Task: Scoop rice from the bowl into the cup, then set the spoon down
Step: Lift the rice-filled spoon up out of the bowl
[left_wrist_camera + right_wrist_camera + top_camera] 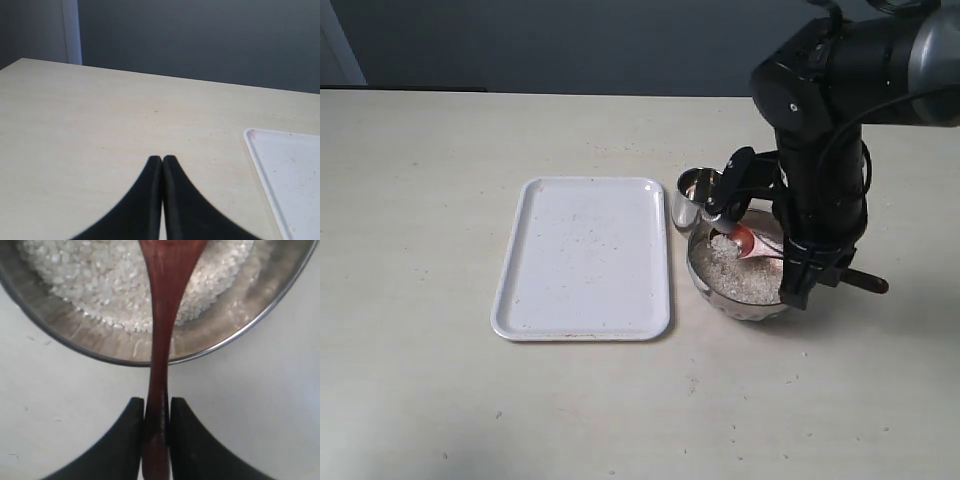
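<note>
While right pincer [156, 412] grips spoon [162, 315], arm [820, 170] beside bowl [225, 340]

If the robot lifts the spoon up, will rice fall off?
Probably a little. The rice is loose separate grains, so a tilt would likely spill some. The spoon looks like stiff wood, pinched by the right gripper, so it shouldn't bend.
</note>
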Controlling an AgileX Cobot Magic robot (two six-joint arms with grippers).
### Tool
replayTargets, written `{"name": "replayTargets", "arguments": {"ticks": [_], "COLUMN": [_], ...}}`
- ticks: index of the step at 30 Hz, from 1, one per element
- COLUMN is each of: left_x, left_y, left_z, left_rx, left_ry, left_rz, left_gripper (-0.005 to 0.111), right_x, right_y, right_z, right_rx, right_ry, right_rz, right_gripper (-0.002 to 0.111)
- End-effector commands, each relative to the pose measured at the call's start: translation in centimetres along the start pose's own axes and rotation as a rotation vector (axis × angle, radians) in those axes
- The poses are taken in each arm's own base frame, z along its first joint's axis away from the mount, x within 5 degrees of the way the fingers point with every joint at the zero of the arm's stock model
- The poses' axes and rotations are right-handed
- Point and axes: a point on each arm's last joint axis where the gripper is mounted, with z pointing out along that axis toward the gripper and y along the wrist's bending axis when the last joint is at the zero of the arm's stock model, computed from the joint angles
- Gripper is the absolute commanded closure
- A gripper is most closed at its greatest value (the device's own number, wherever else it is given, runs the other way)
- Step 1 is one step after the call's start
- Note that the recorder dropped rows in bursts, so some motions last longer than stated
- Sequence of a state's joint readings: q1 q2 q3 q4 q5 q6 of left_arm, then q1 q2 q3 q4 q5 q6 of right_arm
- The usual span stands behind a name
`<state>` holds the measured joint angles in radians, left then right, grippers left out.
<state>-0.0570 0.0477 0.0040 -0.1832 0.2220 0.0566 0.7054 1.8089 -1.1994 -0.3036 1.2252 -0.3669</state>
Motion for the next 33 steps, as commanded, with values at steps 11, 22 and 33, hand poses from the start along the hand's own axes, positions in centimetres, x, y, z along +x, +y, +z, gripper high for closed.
{"name": "replayTargets", "arguments": {"ticks": [11,22,33], "left_x": [-0.3,-0.3,-0.3], "left_y": [0.0,0.0,0.0], "left_z": [0.0,0.0,0.0], "left_rx": [0.005,0.005,0.005], "left_ry": [-0.018,-0.018,-0.018], "left_rz": [0.0,0.0,0.0], "left_gripper": [0.106,0.106,0.106], "right_x": [0.9,1.0,1.3], "right_y": [-1.7,-1.7,-2.1], "right_z": [0.1,0.2,0.3], "right_rx": [-0.15,-0.227,-0.299], "right_ry": [-0.084,-0.12,-0.151], "right_rz": [0.058,0.102,0.172], "right_gripper": [0.109,0.109,0.109]}}
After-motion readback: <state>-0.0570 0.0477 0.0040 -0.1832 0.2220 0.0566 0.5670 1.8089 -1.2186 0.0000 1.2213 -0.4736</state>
